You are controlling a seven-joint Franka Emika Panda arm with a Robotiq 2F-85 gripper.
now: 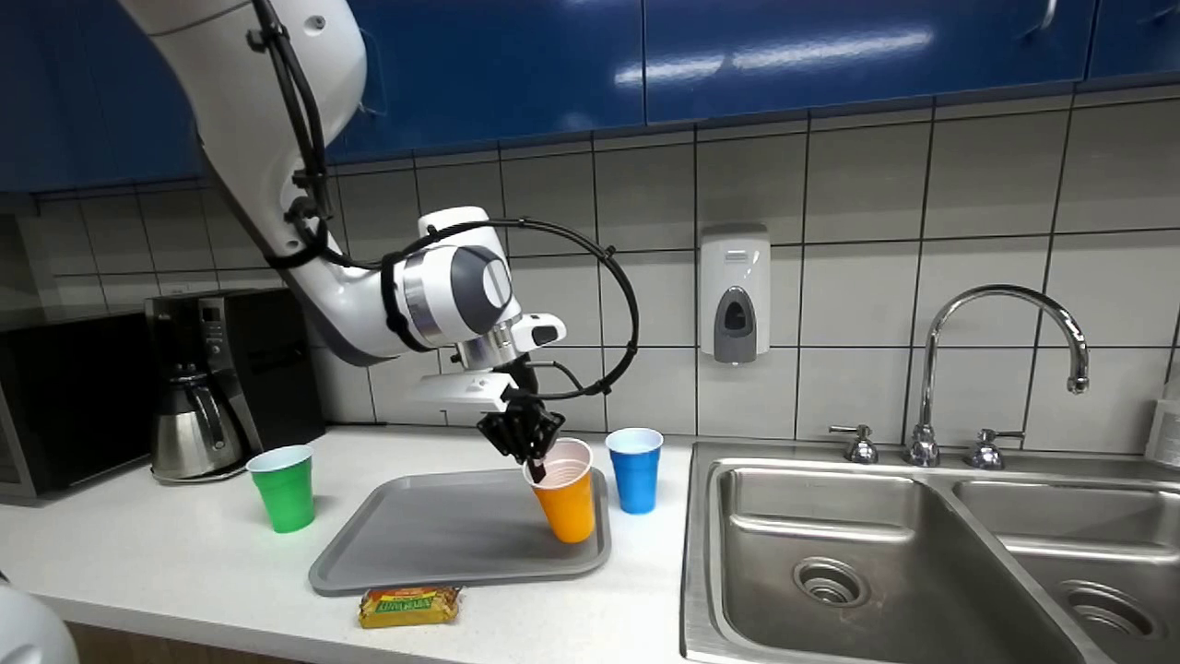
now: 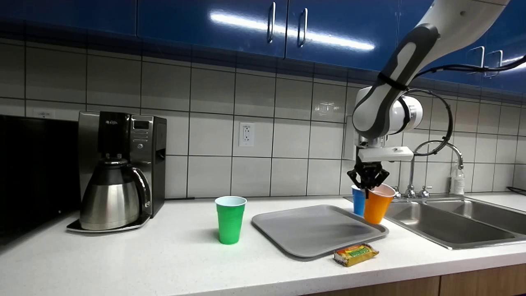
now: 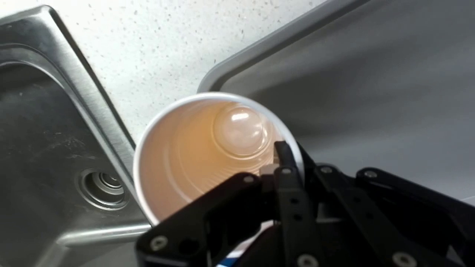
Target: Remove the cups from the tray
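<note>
The orange cup (image 1: 567, 505) is tilted over the end of the grey tray (image 1: 424, 535) nearest the sink. It also shows in another exterior view (image 2: 376, 209) and in the wrist view (image 3: 193, 148). My gripper (image 1: 536, 468) is shut on its rim, one finger inside and one outside, also seen in the wrist view (image 3: 295, 152). Whether the cup's base touches the tray is unclear. The blue cup (image 1: 636, 480) stands upright on the counter beside the tray, partly behind the orange cup in an exterior view (image 2: 357, 201). The green cup (image 2: 230, 224) stands upright on the counter beyond the tray's opposite end.
A wrapped snack (image 1: 408, 607) lies against the tray's front edge. The steel sink (image 1: 698, 553) and its curved faucet (image 1: 996, 293) are just past the blue cup. A steel coffee pot (image 2: 111, 205) stands beyond the green cup. A soap dispenser (image 1: 735, 295) hangs on the wall.
</note>
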